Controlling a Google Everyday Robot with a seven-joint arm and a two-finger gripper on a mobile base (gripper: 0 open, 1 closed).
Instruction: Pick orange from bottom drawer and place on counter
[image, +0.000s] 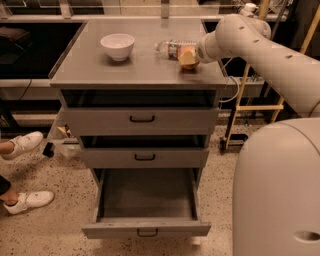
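Note:
The orange (192, 64) is at the right side of the counter (135, 72), low over or on its surface; I cannot tell which. My gripper (188, 57) reaches in from the right and its pale fingers are opening around the orange. The bottom drawer (147, 229) is pulled fully open below, and its inside shows nothing in it. The two shallower drawers above it are slightly open.
A white bowl (117, 46) stands at the counter's left back. A clear plastic bottle (170, 47) lies just behind the gripper. My own body (275, 190) fills the lower right. A person's white shoes (22, 144) are on the floor at left. A yellow frame (250, 107) stands to the right of the cabinet.

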